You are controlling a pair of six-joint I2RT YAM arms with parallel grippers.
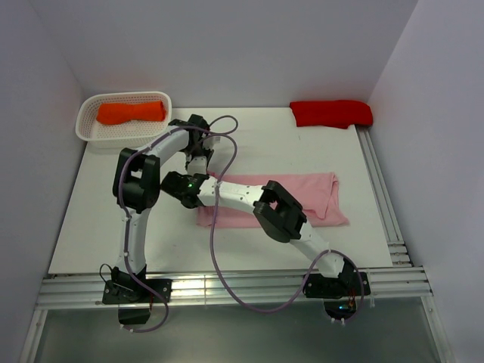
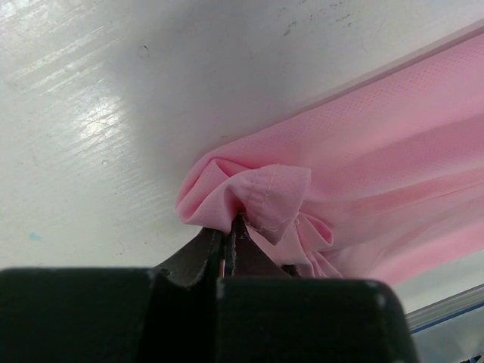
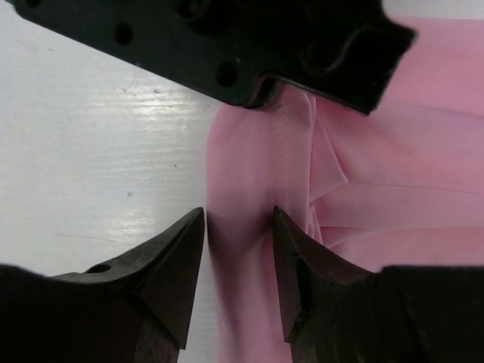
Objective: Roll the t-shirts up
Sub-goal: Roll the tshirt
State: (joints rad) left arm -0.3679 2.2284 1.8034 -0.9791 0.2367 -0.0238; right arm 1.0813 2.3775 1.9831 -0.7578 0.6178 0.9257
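A light pink t-shirt [image 1: 302, 198] lies folded in a long strip across the middle of the table. My left gripper [image 1: 204, 168] stands at its left end, shut on a bunched corner of the pink cloth [image 2: 249, 193], as the left wrist view shows at the jaws [image 2: 229, 223]. My right gripper [image 1: 195, 181] is just beside it. In the right wrist view it is open [image 3: 238, 215] and straddles the shirt's left edge [image 3: 242, 174], one finger over bare table and the other over cloth. An orange t-shirt bundle [image 1: 130, 112] and a red one [image 1: 331, 113] lie at the back.
The orange bundle sits in a white mesh basket [image 1: 85, 125] at the back left. The red bundle lies on the table at the back right by the wall. Metal rails run along the right edge [image 1: 378, 189] and the front edge [image 1: 227, 287]. The left gripper's body [image 3: 227, 45] hangs close ahead of the right fingers.
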